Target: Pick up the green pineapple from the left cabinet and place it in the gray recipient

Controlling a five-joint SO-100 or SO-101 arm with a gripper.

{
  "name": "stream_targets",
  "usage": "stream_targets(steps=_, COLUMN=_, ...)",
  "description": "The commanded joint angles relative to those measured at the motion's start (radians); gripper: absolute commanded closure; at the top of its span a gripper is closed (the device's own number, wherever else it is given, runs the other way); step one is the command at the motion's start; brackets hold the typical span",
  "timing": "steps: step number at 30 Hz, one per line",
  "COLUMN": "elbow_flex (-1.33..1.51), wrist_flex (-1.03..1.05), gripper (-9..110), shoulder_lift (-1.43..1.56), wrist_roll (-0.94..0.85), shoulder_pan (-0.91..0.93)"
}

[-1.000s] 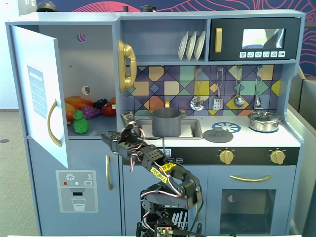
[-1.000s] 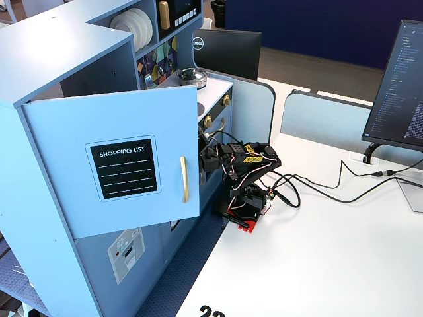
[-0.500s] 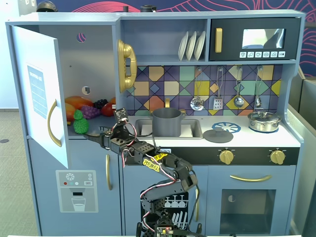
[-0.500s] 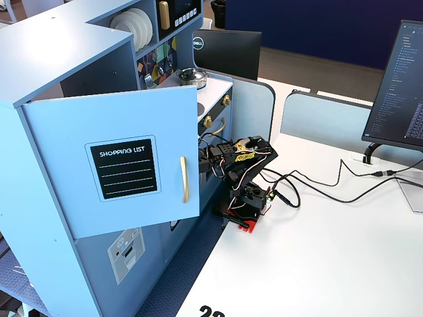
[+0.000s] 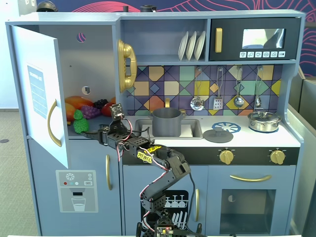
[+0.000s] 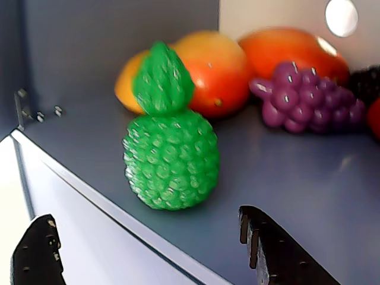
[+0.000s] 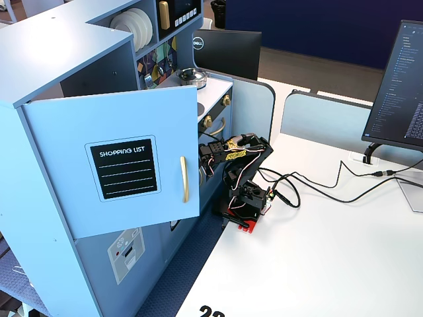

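Front fixed view first: the cabinet (image 5: 84,74) stands with its pale door (image 5: 39,94) swung wide, curved gold handle (image 5: 52,123) catching the light. On its shelf the pineapple (image 5: 80,123) sits upright near the front edge, bumpy bright green plastic, with orange fruits (image 5: 78,103) and a purple grape bunch (image 5: 90,111) behind it. The arm reaches left, and the pincer (image 5: 91,134) is right at the shelf lip, just beside the pineapple, nothing held. Over in the sink, the pot (image 5: 166,122), a matte dark gray cylinder, stands well apart from the fruit.

Now the wrist view: the pineapple (image 6: 171,151) fills the middle, knobbly round body, leafy ridged top, standing on the smooth gray shelf (image 6: 285,178). The two black fingers (image 6: 270,249) poke up from the bottom edge, spread wide on either side of it and not touching. Glossy orange fruits (image 6: 219,71) and the beaded grapes (image 6: 309,101) lie behind.

Side fixed view: the door (image 7: 119,158) with its black printed label (image 7: 123,168) hides the shelf and the fruit. The arm (image 7: 241,172) folds from its base on the white table (image 7: 317,264) toward the cabinet; the pincer's tips are behind the door edge here.
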Motion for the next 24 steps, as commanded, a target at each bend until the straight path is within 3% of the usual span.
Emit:
stream_targets(steps=1, elbow_flex=-0.095, wrist_flex=-0.067, gripper=69, shoulder_lift=-0.052, wrist_roll=-0.015, shoulder_pan=0.011)
stream_targets(steps=24, elbow_flex=-0.324, wrist_flex=-0.130, gripper=68, shoulder_lift=-0.339, wrist_roll=-0.031, shoulder_pan=0.006)
